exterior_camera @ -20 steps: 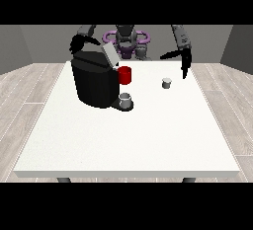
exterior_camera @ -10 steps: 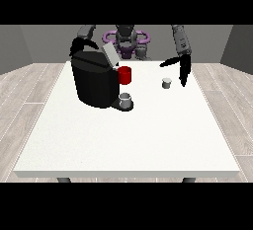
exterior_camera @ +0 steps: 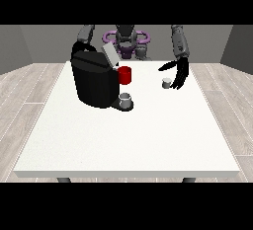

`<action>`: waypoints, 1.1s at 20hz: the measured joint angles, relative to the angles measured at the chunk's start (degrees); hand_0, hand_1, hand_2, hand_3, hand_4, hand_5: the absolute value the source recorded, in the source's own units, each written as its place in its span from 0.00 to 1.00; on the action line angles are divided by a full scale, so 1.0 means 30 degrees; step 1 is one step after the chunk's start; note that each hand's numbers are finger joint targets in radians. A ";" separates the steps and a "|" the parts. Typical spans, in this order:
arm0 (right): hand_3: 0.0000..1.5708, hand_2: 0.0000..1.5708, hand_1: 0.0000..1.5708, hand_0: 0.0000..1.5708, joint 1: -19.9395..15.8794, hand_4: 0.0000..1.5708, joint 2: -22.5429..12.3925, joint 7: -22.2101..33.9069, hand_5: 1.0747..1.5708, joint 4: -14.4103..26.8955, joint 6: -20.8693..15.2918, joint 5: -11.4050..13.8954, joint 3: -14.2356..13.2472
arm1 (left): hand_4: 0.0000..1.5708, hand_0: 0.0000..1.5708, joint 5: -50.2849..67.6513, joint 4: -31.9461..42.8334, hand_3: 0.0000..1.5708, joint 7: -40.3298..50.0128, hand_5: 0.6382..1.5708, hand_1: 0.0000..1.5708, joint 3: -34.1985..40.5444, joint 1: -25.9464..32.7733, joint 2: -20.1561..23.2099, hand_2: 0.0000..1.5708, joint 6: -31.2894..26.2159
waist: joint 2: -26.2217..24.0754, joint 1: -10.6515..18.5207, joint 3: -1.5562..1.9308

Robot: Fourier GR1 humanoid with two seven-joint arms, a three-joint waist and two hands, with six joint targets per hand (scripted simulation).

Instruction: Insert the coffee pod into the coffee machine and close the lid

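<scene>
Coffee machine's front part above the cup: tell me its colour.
Red, against the black coffee machine body; the front view shows it.

Bare room: grey walls (exterior_camera: 29,41), wood-plank floor (exterior_camera: 24,100), one white table (exterior_camera: 123,140).

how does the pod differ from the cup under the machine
The pod stands on bare table beside the hand at the view's right; the cup sits on the coffee machine tray. The pod looks smaller and paler; the cup is greyer. Both stand upright.
</scene>
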 measured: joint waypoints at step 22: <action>0.00 0.00 0.00 0.00 -0.0502 0.32 0.0056 0.0436 1.00 -0.0288 -0.0026 -0.0109 0.0164 | 0.18 0.59 -0.4506 0.4166 0.52 -0.3184 1.00 0.59 -0.0523 -0.1889 0.0636 0.66 0.4649 | 0.0828 -0.0807 0.0025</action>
